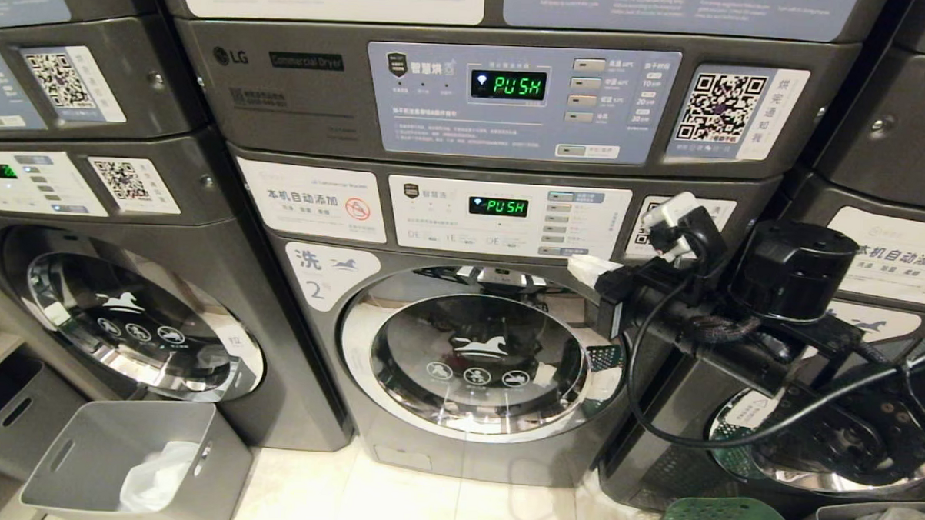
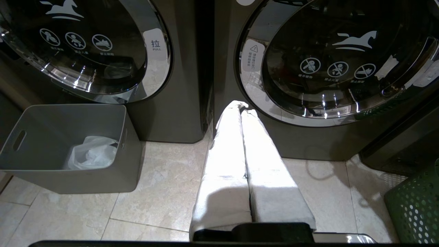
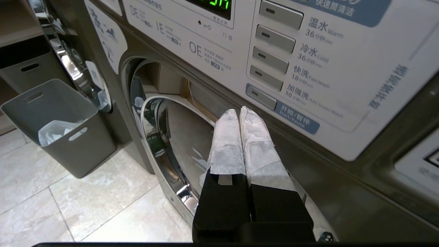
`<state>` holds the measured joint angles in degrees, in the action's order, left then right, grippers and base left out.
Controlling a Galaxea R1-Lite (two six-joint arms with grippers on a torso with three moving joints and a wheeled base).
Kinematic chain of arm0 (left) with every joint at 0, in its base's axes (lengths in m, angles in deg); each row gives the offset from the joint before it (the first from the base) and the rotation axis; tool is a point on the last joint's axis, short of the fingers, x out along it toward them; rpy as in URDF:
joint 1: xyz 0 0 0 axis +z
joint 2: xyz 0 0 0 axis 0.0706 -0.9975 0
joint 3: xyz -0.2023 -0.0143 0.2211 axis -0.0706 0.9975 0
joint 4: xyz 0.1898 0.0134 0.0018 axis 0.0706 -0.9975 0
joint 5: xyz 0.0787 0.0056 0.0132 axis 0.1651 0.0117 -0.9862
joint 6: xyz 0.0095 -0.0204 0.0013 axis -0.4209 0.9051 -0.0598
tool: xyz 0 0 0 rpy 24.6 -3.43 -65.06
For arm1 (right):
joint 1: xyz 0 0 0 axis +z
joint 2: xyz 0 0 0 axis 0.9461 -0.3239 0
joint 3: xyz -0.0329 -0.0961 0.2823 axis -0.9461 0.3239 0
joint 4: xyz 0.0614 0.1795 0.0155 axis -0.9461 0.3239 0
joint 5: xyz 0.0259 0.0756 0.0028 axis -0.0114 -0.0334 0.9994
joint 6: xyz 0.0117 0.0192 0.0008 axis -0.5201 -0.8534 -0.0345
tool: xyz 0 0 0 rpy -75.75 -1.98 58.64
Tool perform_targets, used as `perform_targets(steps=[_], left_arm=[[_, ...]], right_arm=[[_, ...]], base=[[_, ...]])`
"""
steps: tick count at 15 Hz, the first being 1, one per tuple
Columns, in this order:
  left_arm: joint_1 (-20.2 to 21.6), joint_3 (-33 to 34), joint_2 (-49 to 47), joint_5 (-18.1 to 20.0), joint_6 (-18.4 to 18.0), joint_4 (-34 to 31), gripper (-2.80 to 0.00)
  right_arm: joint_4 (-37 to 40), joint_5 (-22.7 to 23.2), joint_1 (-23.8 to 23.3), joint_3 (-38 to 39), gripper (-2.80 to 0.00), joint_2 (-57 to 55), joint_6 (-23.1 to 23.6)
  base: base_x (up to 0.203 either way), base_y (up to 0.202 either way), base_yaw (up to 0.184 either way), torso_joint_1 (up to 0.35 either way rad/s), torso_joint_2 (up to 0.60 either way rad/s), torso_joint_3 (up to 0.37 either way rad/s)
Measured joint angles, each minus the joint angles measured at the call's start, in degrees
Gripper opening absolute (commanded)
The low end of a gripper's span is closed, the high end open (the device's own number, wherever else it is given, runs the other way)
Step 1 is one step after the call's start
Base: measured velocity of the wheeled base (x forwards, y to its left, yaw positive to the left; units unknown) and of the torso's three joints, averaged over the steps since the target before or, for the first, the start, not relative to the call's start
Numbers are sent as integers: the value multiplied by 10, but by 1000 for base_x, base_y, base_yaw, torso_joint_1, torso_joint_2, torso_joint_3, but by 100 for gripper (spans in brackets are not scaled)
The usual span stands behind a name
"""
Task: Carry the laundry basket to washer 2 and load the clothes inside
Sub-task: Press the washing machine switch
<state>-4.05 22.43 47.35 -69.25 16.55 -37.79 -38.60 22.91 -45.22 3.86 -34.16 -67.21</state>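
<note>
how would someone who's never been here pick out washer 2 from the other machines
In the row of dark grey stacked laundry machines, look at the lower, front-loading washers with chrome-ringed round glass doors. Washer 2 is the middle one. Unlike the alike washer to its left, it bears a white label with a horse logo and a "2" just above and left of its door.

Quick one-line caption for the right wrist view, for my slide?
Right pincer, shut and empty, raised near washer 2's control panel above the closed door; grey bin beside.
</note>
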Motion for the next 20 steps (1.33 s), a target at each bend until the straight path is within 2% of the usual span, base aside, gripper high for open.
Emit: perform_targets(steps=[8, 20], left_arm=[[0, 0, 0, 0, 0, 0, -280], [0, 0, 0, 0, 0, 0, -280]], right_arm=[[3, -21, -1, -99, -280, -78, -1], [11, -39, -6, -112, -280, -85, -2]], base=[[0, 0, 0, 0, 0, 0], [0, 0, 0, 0, 0, 0]])
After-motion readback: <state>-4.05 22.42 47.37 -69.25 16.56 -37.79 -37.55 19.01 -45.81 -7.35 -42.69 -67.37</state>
